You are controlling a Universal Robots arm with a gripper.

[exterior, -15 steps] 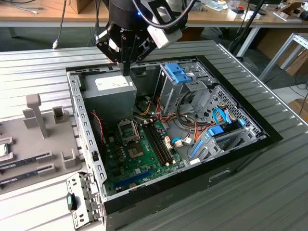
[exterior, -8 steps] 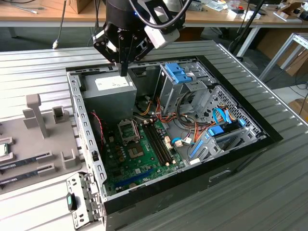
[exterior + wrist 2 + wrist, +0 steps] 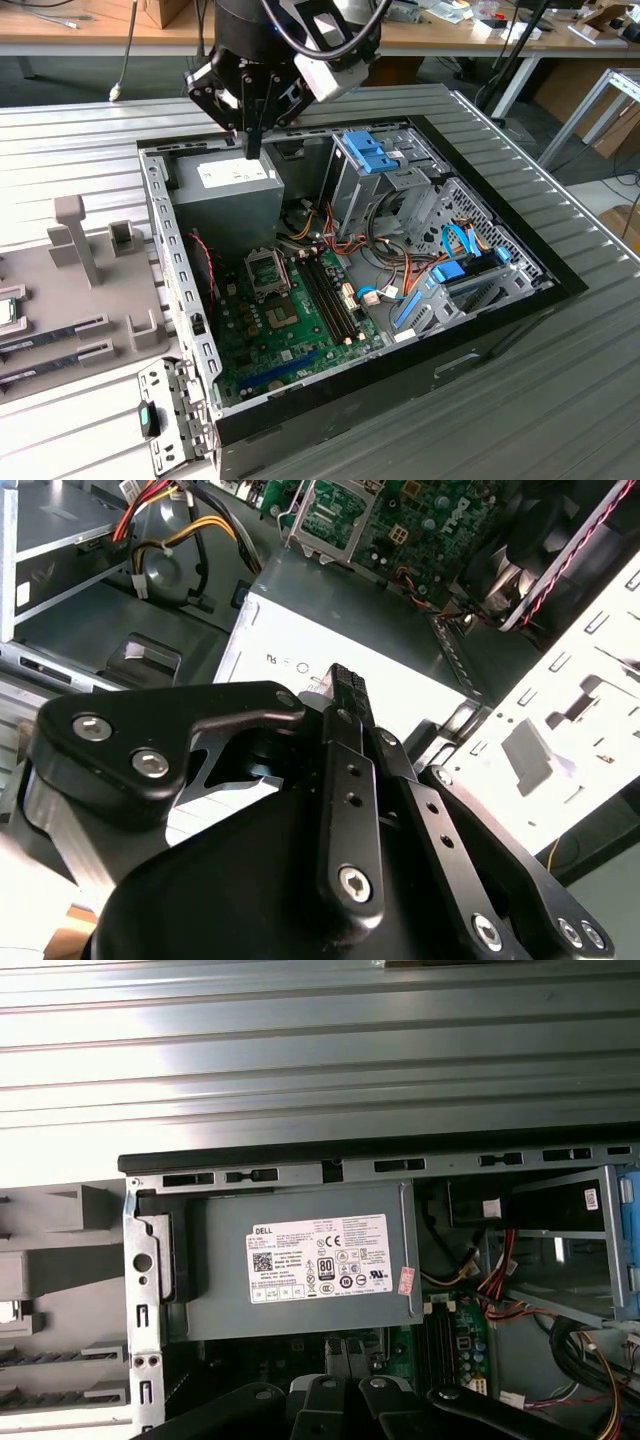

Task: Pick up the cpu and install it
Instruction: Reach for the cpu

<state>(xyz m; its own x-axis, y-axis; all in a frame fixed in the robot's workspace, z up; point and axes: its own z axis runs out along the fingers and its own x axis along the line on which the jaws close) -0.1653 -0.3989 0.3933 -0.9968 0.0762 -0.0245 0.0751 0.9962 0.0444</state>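
Pick-up not yet begun: gripper [image 3: 252, 150], fingers [image 3: 345, 695] together and empty, hangs over the PSU [image 3: 225, 190], well apart from the cpu [image 3: 7, 312] at the exterior view's left edge; grasping it calls for parted fingers.

A robotics lab, I'd say.
Open black computer case [image 3: 470, 345] on ribbed grey metal table [image 3: 560, 400]; cluttered wooden tables [image 3: 60, 35] behind.

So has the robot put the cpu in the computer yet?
Not yet. Nothing looks done: the cpu lies on the grey tray at the exterior view's left, and the socket on the motherboard looks empty. The hand hangs shut over the power supply, holding nothing I can see. Picking up and installing are both left.
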